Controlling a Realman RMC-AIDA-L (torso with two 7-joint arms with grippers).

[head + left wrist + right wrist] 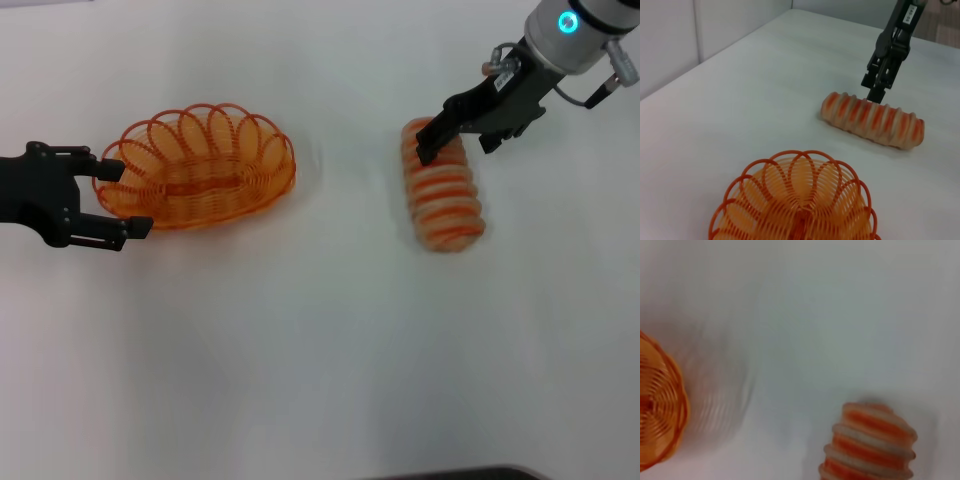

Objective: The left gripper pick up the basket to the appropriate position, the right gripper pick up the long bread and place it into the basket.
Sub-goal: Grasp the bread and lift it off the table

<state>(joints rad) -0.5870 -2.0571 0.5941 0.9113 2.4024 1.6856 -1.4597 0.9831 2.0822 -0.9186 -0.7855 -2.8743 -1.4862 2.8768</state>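
The orange wire basket (195,165) sits on the white table at the left; it also shows in the left wrist view (800,205) and the right wrist view (655,410). My left gripper (125,200) is open, with its two fingers on either side of the basket's left end. The long bread (442,190) lies on the table at the right, tan with orange ridges, and shows in the wrist views too (872,120) (870,445). My right gripper (458,143) is open and sits just over the bread's far end, fingers pointing down (877,85).
The white table (320,340) spreads between the basket and the bread and towards the near edge. A dark edge shows at the bottom of the head view (470,474). Pale walls stand behind the table in the left wrist view (670,40).
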